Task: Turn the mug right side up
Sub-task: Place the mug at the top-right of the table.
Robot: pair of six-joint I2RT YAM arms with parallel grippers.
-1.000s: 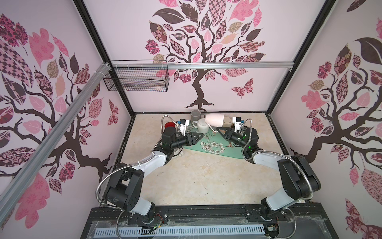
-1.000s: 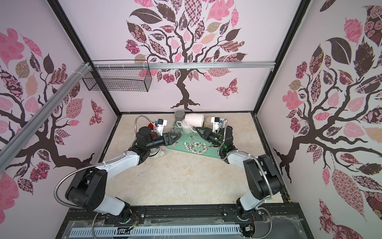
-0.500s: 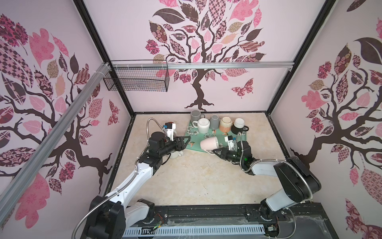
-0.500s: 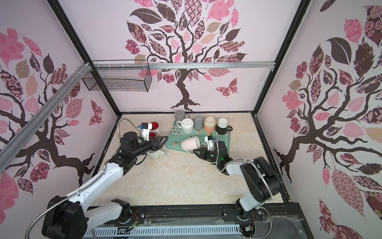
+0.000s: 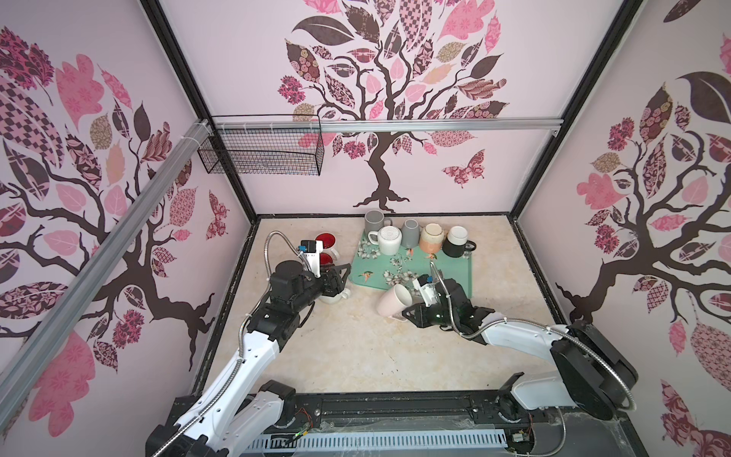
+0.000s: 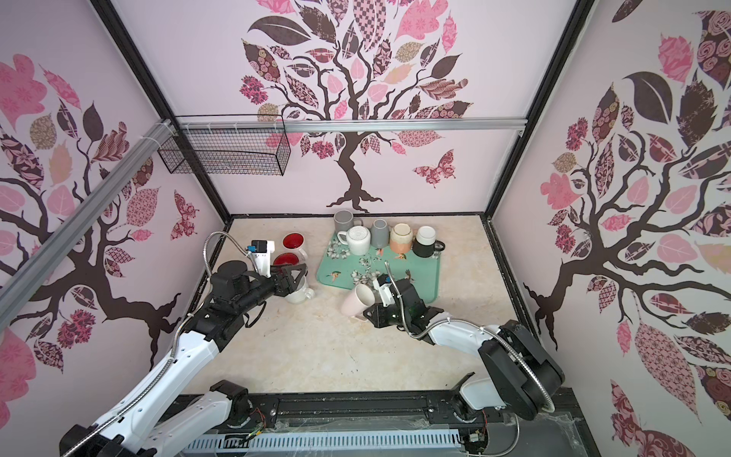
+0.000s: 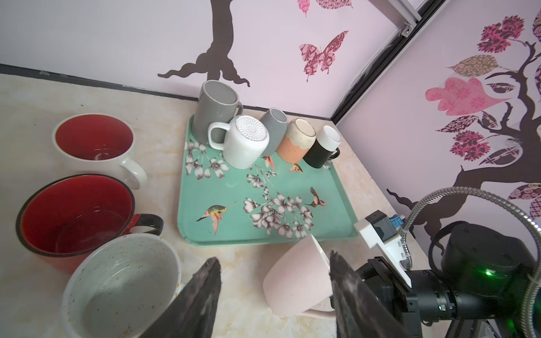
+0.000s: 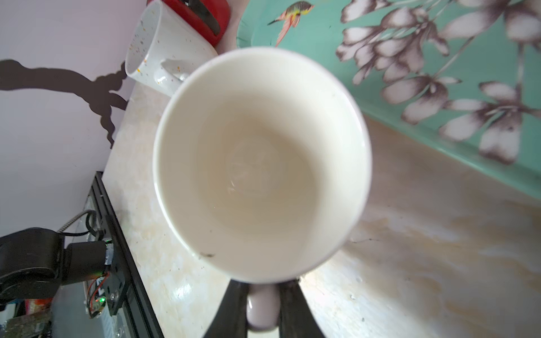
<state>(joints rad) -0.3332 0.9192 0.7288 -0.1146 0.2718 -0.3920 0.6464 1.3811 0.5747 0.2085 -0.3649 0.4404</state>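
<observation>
While the pink mug hangs half-turned, I count the flip as partly done.
At its 9 o'clock my left gripper hovers spread and empty over a speckled white mug; the pink mug is off the tray, at the tray's 6 o'clock, tilted with its mouth angled up; at its 4 o'clock my right gripper pinches its handle. Left, I judge: finish the rotation, stand it on its base, let go.

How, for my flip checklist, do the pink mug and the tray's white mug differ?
The pink mug tilts, mouth partly up; the white mug is upside down. The right gripper clamps the pink mug's handle, off the tray; the white mug stands free on it. Both have handles.
</observation>
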